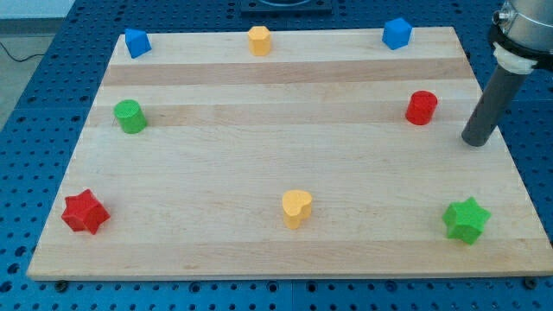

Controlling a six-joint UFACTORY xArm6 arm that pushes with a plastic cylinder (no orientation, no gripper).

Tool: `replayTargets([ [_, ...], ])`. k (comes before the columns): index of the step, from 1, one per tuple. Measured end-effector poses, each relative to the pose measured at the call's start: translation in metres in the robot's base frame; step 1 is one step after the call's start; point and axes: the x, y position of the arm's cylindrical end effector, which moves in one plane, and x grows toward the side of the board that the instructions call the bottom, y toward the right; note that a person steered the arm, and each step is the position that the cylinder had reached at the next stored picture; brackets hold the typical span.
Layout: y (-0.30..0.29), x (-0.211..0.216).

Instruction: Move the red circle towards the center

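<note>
The red circle [422, 107], a short red cylinder, stands near the board's right edge in the upper half of the view. My tip [474, 142] rests on the board to the right of the red circle and a little below it, apart from it by a clear gap. The dark rod rises from the tip up to the view's top right corner.
The wooden board [259, 250] also carries a blue block [137, 42] at top left, a yellow block [259, 40] at top middle, a blue block [397, 33] at top right, a green cylinder [130, 116] at left, a red star [85, 212] at bottom left, a yellow heart [296, 208] at bottom middle and a green star [467, 219] at bottom right.
</note>
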Motion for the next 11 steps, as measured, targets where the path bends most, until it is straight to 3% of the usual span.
replayTargets([
  [2,-0.017,-0.031],
  [4,-0.121,-0.061],
  [5,-0.098,-0.061],
  [6,-0.040,-0.069],
  [7,-0.031,-0.093],
  [8,-0.079,-0.102],
  [10,-0.270,-0.093],
  [11,-0.259,-0.095],
])
